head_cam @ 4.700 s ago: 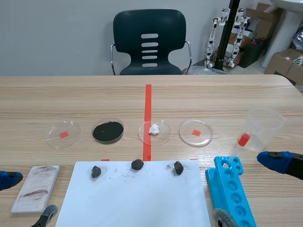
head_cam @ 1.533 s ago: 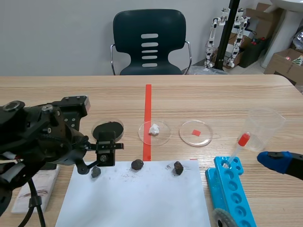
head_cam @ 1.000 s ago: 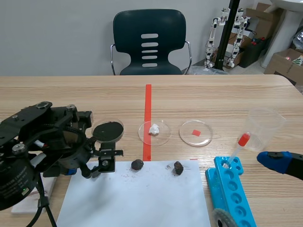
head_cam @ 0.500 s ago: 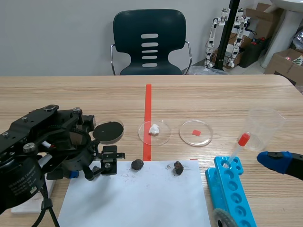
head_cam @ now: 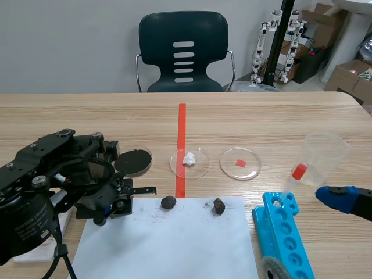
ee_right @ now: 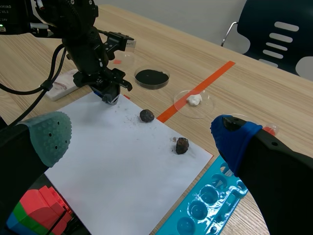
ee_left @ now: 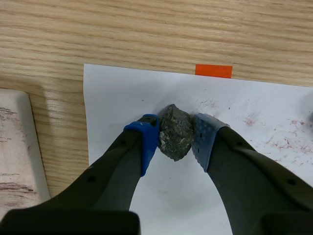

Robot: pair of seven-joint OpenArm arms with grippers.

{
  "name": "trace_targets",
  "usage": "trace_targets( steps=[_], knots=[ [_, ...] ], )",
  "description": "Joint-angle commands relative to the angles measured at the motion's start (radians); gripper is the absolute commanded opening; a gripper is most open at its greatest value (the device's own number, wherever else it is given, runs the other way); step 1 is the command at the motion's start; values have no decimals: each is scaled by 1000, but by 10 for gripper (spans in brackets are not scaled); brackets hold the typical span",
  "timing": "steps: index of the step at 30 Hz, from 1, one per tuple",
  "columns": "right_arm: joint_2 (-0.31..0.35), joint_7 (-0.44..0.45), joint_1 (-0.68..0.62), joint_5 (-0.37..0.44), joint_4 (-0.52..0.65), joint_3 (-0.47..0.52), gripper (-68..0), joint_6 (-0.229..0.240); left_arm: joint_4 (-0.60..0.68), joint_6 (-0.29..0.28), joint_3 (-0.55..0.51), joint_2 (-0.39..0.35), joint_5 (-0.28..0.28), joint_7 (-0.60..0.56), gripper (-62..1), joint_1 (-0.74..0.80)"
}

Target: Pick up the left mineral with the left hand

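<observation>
Left claw [ee_left: 176, 141] clenched on the left mineral [ee_left: 174, 128], a dark grey-brown lump pressed between the two blue pads [ee_left: 146, 142], at the far left corner of the white paper sheet [ee_left: 274, 161], near an orange tape mark [ee_left: 213, 71]. Whether the lump rests on the sheet or hangs just above it cannot be told. Beside the sheet's left edge lies a white streak plate [ee_left: 17, 147] bearing reddish smears. The middle mineral [head_cam: 168, 201] and the right mineral [head_cam: 218, 206] lie apart from each other along the sheet's far edge on the counter [head_cam: 261, 122]. Right claw [ee_right: 142, 139] released, fingers wide apart, at the counter's right side near a blue tube rack [head_cam: 285, 232].
</observation>
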Motion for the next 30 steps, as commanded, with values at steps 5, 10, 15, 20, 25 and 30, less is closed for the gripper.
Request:
trace_targets(
  steps=[5, 10, 15, 20, 25, 30],
  knots=[
    [0, 16, 9, 4, 21, 3, -84, 0, 9, 5, 3, -3, 8, -6, -519, -5],
    [0, 16, 9, 4, 21, 3, -84, 0, 39, 5, 0, -8, 33, -21, -519, 3],
    [0, 15, 9, 4, 21, 3, -84, 0, 185, 5, -10, -39, 58, -76, -519, 71],
    [0, 15, 9, 4, 21, 3, -84, 0, 342, 5, -12, -90, 58, -170, -519, 166],
    [0, 16, 9, 4, 21, 3, -84, 0, 447, 1, -43, -135, 57, -290, -519, 261],
    [0, 15, 9, 4, 21, 3, -84, 0, 509, -15, -102, -167, 54, -409, -519, 356]
  ],
)
